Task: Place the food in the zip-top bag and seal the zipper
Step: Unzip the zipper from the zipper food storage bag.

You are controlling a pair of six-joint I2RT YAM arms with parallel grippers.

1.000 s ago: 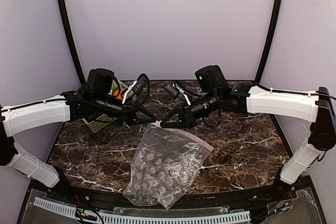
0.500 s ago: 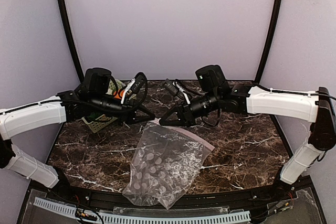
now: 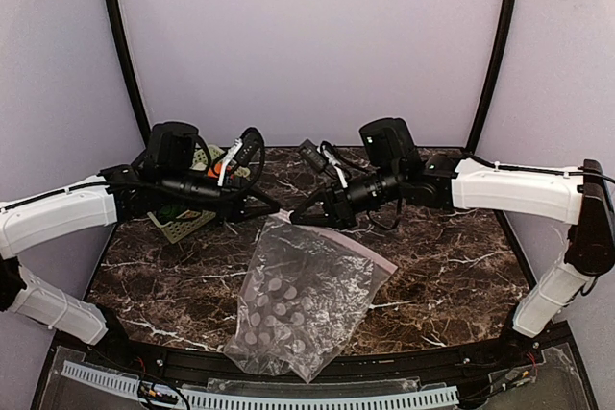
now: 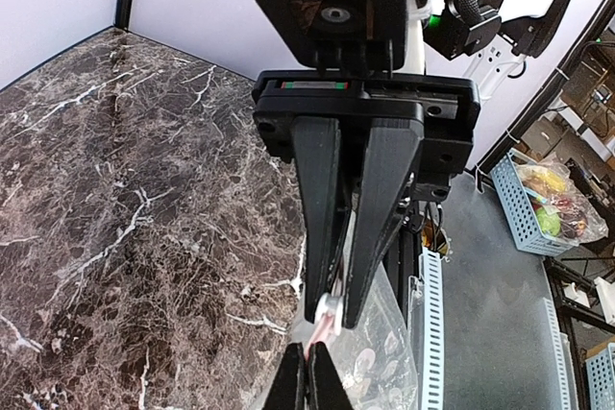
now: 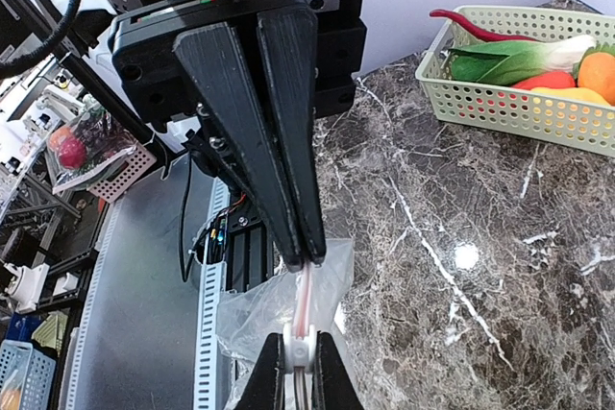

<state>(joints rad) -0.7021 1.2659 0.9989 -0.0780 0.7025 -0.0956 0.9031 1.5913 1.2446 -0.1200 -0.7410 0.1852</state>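
Zip-top bag (image 3: 300, 293): one, clear with pale dots, hanging spread out over the marble table (image 3: 452, 276).
Two pincers, left gripper (image 3: 273, 210) and right gripper (image 3: 300, 217), both clamp its raised pink zipper (image 5: 305, 300); food (image 5: 519, 60), at least four pieces, fills one green basket (image 5: 500, 108).

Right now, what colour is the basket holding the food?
Pale green: the basket shows clearest in the right wrist view.

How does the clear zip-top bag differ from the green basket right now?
The zip-top bag is clear and floppy; the basket is a pale green lattice. The basket holds the toy vegetables; the bag shows no food. The left gripper and right gripper pinch the bag's edge; neither grips the basket. Only the basket rests on the marble table.
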